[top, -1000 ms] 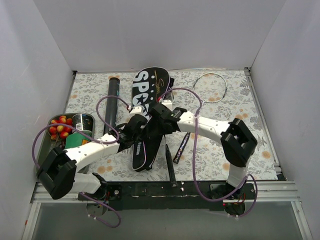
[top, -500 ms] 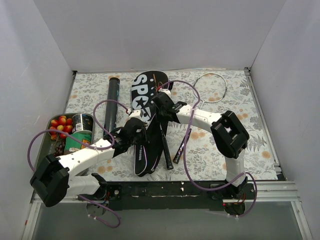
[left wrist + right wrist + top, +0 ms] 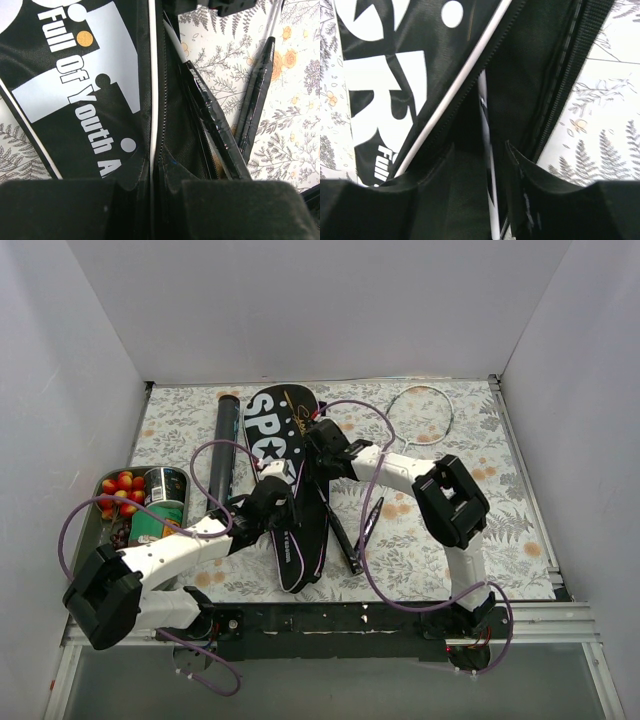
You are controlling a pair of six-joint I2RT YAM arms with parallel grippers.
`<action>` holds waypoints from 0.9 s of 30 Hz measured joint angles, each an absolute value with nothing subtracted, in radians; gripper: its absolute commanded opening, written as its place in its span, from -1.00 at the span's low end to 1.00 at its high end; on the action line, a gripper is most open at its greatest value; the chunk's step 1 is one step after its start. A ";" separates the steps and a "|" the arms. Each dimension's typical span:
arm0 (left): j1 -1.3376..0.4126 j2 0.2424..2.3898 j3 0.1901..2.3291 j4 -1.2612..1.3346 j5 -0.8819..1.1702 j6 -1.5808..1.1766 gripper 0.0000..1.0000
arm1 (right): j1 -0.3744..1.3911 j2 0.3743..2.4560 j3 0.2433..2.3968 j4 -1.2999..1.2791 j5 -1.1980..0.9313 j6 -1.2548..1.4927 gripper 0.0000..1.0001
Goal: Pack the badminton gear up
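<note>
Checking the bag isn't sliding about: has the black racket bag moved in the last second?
Yes. The racket bag swung its far end left, closer to the shuttle tube, which stayed put.

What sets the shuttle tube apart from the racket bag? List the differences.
The shuttle tube is a slim dark cylinder; the racket bag is broad, flat and lettered in white. The tube lies untouched; the bag's edge is pinched by the left gripper, jaws shut. Both are long, dark and lie side by side on the floral table.
</note>
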State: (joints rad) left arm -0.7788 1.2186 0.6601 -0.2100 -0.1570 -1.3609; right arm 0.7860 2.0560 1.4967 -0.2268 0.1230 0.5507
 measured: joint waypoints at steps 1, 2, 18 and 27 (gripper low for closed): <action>-0.781 1.220 0.660 -0.210 -0.156 -1.361 -1.00 | 0.783 2.046 1.485 -0.225 0.121 0.548 0.13; -0.783 1.221 0.660 -0.210 -0.155 -1.361 -1.00 | 0.779 2.031 1.470 -0.228 0.121 0.543 0.18; -0.807 1.338 0.660 -0.208 -0.202 -1.354 -1.00 | 0.777 1.402 1.034 -0.371 0.112 0.519 0.18; -0.899 1.461 0.720 -0.242 -0.405 -1.358 -1.00 | 0.793 1.275 0.805 -0.392 -0.064 0.553 0.13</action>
